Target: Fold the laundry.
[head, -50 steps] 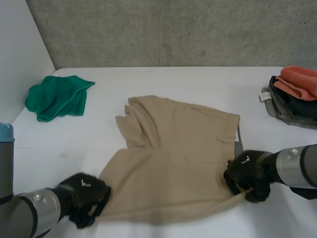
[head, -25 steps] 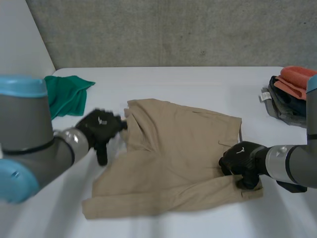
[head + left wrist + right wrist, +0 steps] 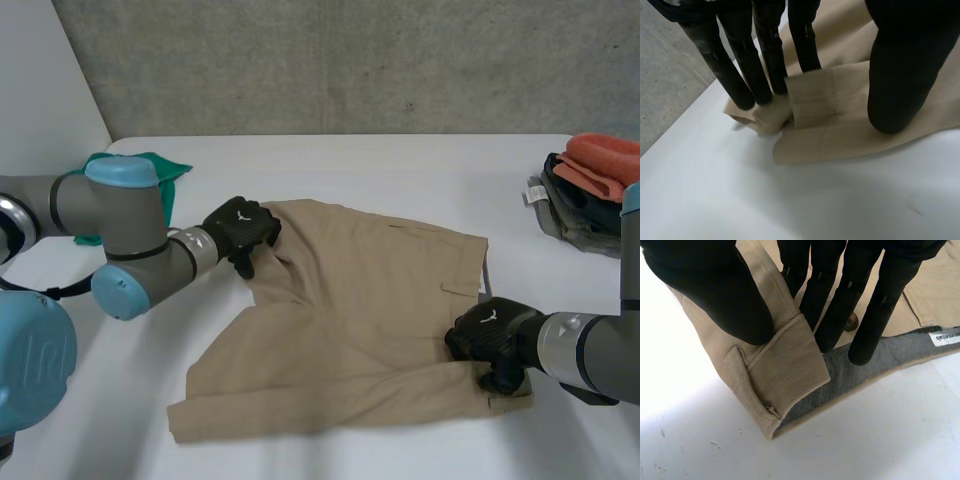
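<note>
Black left hand (image 3: 240, 226) and right hand (image 3: 488, 336), each with a small white logo on the back. Silver-grey wrist cuffs (image 3: 196, 250). Grey round joints (image 3: 135, 215) and light-blue caps (image 3: 122, 170) toward the table's (image 3: 400, 165) left side.

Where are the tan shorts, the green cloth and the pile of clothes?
tan shorts (image 3: 360, 300): head view, middle of the fabric.
green cloth (image 3: 170, 165): head view, corner showing beside the left arm.
pile of clothes (image 3: 600, 158): head view, orange piece on top.
</note>
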Robot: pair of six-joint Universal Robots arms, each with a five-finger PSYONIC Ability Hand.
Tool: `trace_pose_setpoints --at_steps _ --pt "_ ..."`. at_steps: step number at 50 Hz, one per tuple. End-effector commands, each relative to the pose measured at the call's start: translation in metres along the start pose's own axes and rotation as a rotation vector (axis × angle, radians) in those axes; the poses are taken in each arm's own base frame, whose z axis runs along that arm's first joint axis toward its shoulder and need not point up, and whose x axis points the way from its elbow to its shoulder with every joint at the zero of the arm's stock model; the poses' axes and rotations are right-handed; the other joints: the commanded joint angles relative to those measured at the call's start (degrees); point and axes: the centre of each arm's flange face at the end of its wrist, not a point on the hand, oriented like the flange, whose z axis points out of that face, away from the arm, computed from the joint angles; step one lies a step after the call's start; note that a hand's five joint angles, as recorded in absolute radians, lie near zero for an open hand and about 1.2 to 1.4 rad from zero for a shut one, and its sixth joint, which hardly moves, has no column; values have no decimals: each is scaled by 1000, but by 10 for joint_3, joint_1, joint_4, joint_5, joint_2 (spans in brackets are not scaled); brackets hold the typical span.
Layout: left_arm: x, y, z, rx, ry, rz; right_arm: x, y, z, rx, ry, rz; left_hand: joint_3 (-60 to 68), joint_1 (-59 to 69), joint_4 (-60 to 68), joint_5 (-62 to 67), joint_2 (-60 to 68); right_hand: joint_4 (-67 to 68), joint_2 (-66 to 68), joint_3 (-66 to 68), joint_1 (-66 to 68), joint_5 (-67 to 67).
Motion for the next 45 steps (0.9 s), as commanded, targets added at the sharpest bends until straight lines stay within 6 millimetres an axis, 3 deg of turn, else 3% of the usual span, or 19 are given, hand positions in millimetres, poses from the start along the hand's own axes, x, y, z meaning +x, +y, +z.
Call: trace_pose_setpoints --at_steps 1,11,20,29,33,36,45 --pt "4 4 4 -7 -21 22 2 0 -2 3 9 10 426 416 427 428 421 114 127 120 167 118" --pt "-12 2 -17 -99 -198 56 0 0 -4 6 9 12 426 416 427 428 421 114 127 120 167 118" --pt "-30 9 -27 -66 -270 96 -2 -2 -4 13 8 5 426 416 427 428 421 114 127 120 167 118" --pt "-47 -2 -38 -8 -310 -21 -6 -3 -3 16 0 5 426 416 427 428 421 114 127 120 167 118" --pt "-43 -6 -42 16 -294 -118 -7 -3 -3 15 -3 2 405 395 405 407 400 114 127 120 167 118" --pt "-38 -4 -42 15 -272 -144 -7 -3 -3 14 -2 5 235 225 236 237 230 114 127 120 167 118" --pt "-30 13 -41 -46 -234 -44 -9 -2 -2 9 -6 9 228 218 229 230 223 114 127 120 167 118"
